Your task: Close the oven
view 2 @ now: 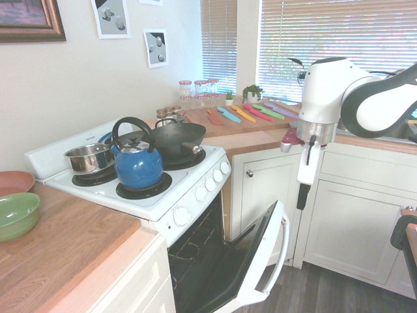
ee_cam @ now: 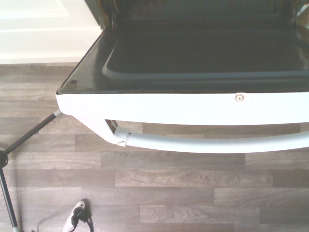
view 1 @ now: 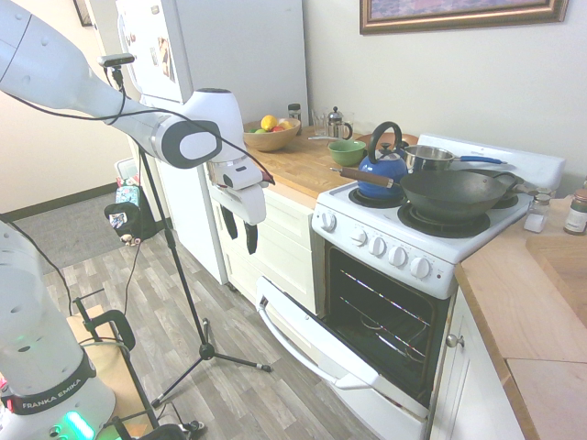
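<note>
Right now, from the first exterior view, the oven (view 1: 404,275) stands between wooden worktop (view 1: 303,165) sections, its door (view 1: 330,344) dropped partly open with the dark racks showing behind it. My gripper (view 1: 240,229) hangs above the floor, out in front of the white cabinets beside the oven, close to the door and touching nothing; my fingers (view 1: 250,236) hang side by side with nothing between them, and they are wide apart. On the oven's burners sit a blue kettle (view 1: 382,168), a dark wok (view 1: 454,194) and a steel pot (view 1: 429,158); a green bowl (view 1: 347,151) and a fruit bowl (view 1: 271,135) rest on the worktop beyond the oven. From the second exterior view, the door (view 2: 251,261) tilts outward, and my gripper (view 2: 304,189) hangs above and just outside its handle (view 2: 282,238). From the wrist view, I look down on the door's dark inner face (ee_cam: 203,53), its white top edge and the curved bar handle (ee_cam: 212,143) over the wood-patterned floor (ee_cam: 145,193).
</note>
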Robot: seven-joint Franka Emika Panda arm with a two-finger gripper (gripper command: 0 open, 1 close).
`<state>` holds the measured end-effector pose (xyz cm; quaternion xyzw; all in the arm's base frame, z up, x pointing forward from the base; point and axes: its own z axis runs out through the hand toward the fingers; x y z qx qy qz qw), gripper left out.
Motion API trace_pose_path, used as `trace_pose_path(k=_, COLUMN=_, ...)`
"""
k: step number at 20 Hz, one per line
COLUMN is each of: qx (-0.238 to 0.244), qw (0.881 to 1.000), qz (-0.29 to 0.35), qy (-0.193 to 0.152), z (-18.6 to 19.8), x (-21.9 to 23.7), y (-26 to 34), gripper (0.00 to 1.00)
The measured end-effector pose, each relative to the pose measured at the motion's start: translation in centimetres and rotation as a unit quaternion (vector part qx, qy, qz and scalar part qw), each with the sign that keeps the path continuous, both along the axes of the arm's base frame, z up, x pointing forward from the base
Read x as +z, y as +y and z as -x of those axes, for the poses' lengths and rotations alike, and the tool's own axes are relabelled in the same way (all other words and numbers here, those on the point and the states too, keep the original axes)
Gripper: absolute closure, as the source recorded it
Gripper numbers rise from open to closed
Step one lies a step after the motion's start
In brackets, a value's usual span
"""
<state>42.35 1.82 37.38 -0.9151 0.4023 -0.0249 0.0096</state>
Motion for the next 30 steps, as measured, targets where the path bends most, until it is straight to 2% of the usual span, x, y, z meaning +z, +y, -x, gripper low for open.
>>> trace_pose_path(k=6, qx=-0.001, qw=1.000, qz=-0.003, qy=0.000, z=-0.7, x=0.0, y=0.0, gripper=0.00)
trace_pose_path(k=12, qx=-0.014, qw=1.000, qz=-0.001, qy=-0.005, z=-3.5, x=-2.0, y=-0.4, gripper=0.00)
trace_pose_path(k=16, qx=-0.057, qw=0.998, qz=0.014, qy=0.006, z=-4.5, x=-6.5, y=-2.1, gripper=0.00)
trace_pose_path(k=19, qx=-0.072, qw=0.997, qz=0.020, qy=0.014, z=-4.2, x=-10.8, y=-3.6, gripper=0.00)
trace_pose_path(k=24, qx=-0.066, qw=0.997, qz=0.022, qy=0.036, z=-2.1, x=-17.1, y=-4.5, gripper=0.00)
trace_pose_path(k=30, qx=-0.045, qw=0.998, qz=0.008, qy=0.041, z=-1.5, x=-22.7, y=-3.3, gripper=0.00)
